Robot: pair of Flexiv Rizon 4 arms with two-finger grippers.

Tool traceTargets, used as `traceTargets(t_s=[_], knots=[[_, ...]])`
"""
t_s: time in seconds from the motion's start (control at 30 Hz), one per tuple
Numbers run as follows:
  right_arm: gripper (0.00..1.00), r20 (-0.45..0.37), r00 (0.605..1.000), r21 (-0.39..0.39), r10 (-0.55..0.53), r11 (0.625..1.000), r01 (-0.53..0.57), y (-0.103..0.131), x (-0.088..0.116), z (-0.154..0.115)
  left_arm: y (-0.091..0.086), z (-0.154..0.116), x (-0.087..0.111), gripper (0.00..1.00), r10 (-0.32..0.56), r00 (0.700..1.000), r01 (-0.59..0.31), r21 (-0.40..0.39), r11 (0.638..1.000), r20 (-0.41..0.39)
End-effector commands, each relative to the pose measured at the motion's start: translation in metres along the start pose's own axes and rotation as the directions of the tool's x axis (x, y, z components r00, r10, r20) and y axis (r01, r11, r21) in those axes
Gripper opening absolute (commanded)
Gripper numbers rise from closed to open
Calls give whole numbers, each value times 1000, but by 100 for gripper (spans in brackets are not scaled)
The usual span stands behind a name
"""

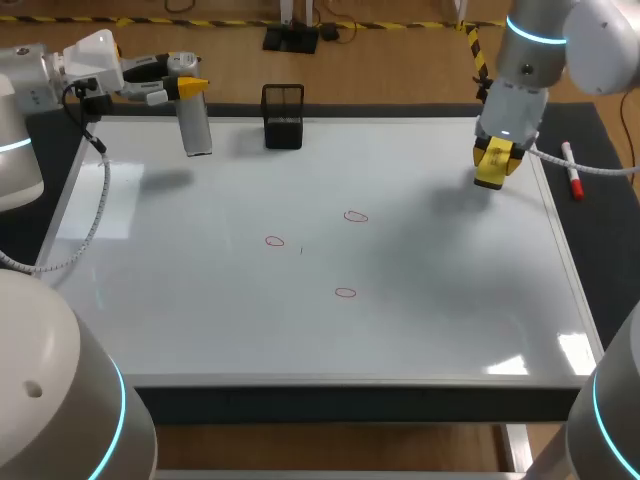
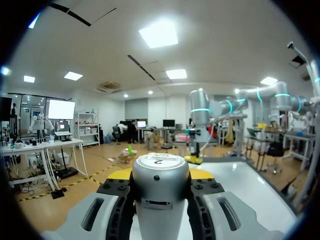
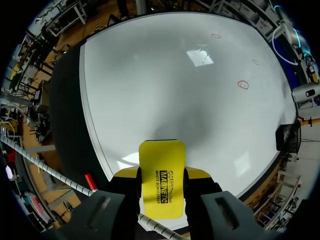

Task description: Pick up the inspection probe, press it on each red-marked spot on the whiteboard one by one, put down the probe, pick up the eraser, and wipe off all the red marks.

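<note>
- Whiteboard [image 1: 200,330] is lying flat across the table, taking up most of the head view.
- Three red marks [image 1: 345,292] are sitting around its middle, at 5, 9 and 1 o'clock, well apart.
- Right gripper [image 1: 497,162] is hanging over the board's 2 o'clock corner, its fingers clenched on the yellow eraser [image 3: 161,175].
- Marker pen [image 1: 571,183] is lying off the board, at 3 o'clock of that gripper.
- Black mesh holder [image 1: 283,117] is standing at the board's 12 o'clock edge.
- Left gripper [image 1: 188,88], at 11 o'clock, is grasping the silver probe [image 1: 197,125], which is hanging upright over the far rim.
</note>
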State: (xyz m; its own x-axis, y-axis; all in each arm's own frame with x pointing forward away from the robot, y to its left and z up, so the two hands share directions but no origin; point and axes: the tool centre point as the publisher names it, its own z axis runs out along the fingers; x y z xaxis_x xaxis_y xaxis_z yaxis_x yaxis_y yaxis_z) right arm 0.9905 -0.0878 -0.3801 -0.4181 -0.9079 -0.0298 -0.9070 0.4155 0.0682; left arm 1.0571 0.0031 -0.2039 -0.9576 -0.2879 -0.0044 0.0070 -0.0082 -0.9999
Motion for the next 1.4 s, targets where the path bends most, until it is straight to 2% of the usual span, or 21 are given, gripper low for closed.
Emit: traceTargets(t_s=[0.03, 0.67, 0.8, 0.97, 1.4], knots=[[0, 0, 1000, 13, -1, 1000, 1, 2, 2, -1, -1, 0, 0, 0, 0, 1000, 0, 1, 1000, 0], [0, 0, 1000, 13, -1, 1000, 1, 2, 2, -1, -1, 0, 0, 0, 0, 1000, 0, 1, 1000, 0], [0, 0, 1000, 13, -1, 1000, 1, 2, 2, -1, 6, 15, 21, 0, 8, 999, -9, -17, 1000, -46], [0, 0, 1000, 13, -1, 1000, 1, 2, 2, -1, 4, 34, 49, 0, 34, 994, -37, -27, 999, -103], [0, 0, 1000, 13, -1, 1000, 1, 2, 2, -1, 9, 67, 115, 0, 9, 987, -10, -7, 1000, -160]])
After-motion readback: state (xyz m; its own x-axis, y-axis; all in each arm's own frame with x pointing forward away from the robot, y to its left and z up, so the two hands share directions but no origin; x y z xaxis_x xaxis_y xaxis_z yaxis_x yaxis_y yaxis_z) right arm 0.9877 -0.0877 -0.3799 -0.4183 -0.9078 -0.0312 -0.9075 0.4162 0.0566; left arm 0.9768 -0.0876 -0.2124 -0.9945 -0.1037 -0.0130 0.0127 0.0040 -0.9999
